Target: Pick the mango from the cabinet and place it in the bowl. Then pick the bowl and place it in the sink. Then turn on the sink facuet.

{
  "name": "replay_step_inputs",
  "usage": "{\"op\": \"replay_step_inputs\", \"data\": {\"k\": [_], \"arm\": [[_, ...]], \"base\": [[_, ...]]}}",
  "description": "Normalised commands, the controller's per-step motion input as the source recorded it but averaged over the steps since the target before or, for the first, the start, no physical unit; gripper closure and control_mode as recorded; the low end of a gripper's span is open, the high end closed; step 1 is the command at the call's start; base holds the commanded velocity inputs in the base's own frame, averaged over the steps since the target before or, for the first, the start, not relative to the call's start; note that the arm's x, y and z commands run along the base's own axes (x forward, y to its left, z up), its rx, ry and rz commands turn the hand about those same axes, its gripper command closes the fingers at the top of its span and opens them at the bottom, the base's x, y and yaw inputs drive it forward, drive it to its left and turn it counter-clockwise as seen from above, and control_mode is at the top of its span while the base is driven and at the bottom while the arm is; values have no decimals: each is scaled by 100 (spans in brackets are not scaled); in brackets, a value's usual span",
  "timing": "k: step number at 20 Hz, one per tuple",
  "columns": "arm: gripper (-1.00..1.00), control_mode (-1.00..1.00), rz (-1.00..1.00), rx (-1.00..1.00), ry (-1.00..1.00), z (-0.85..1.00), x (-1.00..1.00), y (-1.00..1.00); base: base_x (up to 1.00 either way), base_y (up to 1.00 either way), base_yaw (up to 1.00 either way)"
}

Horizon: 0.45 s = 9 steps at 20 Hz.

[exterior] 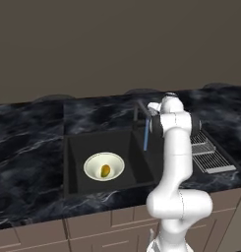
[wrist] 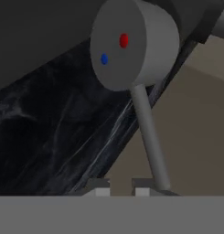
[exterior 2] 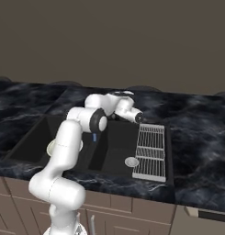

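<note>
1. One small yellow-orange mango (exterior: 105,171) inside the round cream bowl (exterior: 95,161), down in the deep black sink (exterior: 75,152), on its left side.
2. Lying in the middle of the bowl, long way running up and down in the left base view, rounded at both ends.
3. Two dark finger tips of the claw (wrist: 119,186) pinched nearly together, only a thin gap left, clenched.
4. Right tip touching or just beside the thin grey handle rod (wrist: 150,137) of the sink facuet (exterior: 140,109); cannot tell if squeezed between the tips.
5. Round grey knob (wrist: 131,43) on top of that rod, with one red dot and one blue dot.
6. Thin blue stream (exterior: 146,138) falling from the spout into the sink.
7. Shiny black marble counter (exterior: 28,142) with white veins all around.
8. Ribbed metal rack (exterior 2: 151,151) right of the sink, brown drawers (exterior: 107,231) below.
</note>
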Motion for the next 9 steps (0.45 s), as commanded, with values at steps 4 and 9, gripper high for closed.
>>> {"op": "replay_step_inputs", "data": {"k": [4, 9], "arm": [[100, -100, -7, 6, 14, -56, -5, -92], [100, -100, 0, 15, -30, 49, -35, -42]], "base": [[0, 0, 0], [0, 0, 0]]}}
